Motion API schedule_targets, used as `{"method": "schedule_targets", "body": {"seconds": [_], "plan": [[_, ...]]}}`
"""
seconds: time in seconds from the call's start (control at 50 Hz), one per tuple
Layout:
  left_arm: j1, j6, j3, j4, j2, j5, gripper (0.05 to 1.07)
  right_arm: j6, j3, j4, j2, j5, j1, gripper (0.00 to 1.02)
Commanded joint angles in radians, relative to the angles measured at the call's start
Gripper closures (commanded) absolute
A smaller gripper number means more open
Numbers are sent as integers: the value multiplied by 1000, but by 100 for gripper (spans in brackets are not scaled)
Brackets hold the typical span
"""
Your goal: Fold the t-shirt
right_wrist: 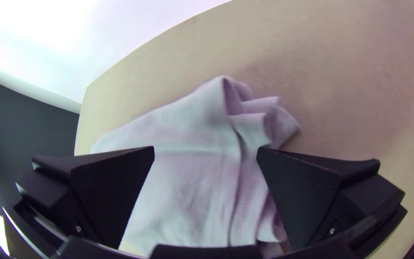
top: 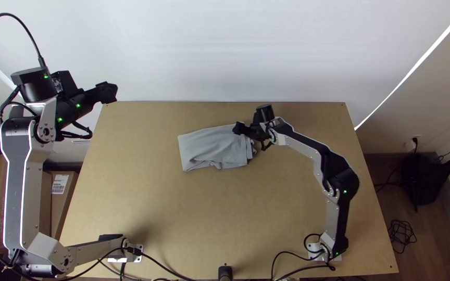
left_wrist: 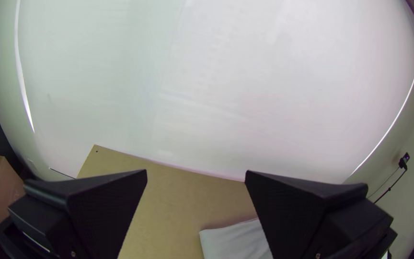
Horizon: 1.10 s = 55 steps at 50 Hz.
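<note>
Currently, the light grey t-shirt (top: 209, 151) lies on the wooden table (top: 183, 218), beyond its middle toward the far edge, folded into a rough, slightly slanted rectangle. Shallow wrinkles cross its upper layer; the end toward the right arm is uneven, with several layers and small folds of fabric showing. Over that end is the right gripper (top: 239, 128), its black fingers (right_wrist: 307, 196) spread wide with the cloth in view between them, unclenched; whether they touch it, I cannot tell. Well apart from the shirt, the left gripper (top: 111, 92) hangs raised by the table's far left corner, its fingers (left_wrist: 293, 211) also parted, grasping nothing. Behind the table stands a white wall (top: 225, 52).
</note>
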Motion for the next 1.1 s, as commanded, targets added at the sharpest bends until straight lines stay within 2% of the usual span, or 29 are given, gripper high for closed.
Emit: {"method": "schedule_targets", "body": {"seconds": [0.0, 0.06, 0.18, 0.32, 0.36, 0.58, 0.98, 1.02, 1.08], "plan": [[4, 11, -17, 0, -21, -2, 9, 24, -61, -15, -77, 14, -73, 4], [4, 11, -16, 3, -19, -2, 9, 33, -74, -15, -94, -28, -112, 4], [4, 11, -17, 4, -18, -2, 9, 82, -87, -22, -92, -218, -191, 4], [6, 12, -17, 4, -18, -2, 9, 84, -84, -46, -49, -431, -228, 4], [13, 14, -17, 4, -15, -2, 9, 82, -81, -49, -36, -465, -228, 4], [24, 26, -6, 9, -5, -2, 9, 75, -33, -45, 41, -477, -196, 4], [55, 43, -6, 7, -4, -2, 9, 76, 122, -54, 161, -473, -40, 4], [56, 43, -6, 7, -5, -2, 9, 78, 143, -63, 173, -473, -32, 7], [58, 43, -6, 7, -8, -2, 9, 81, 171, -75, 190, -468, -26, 23]]}}
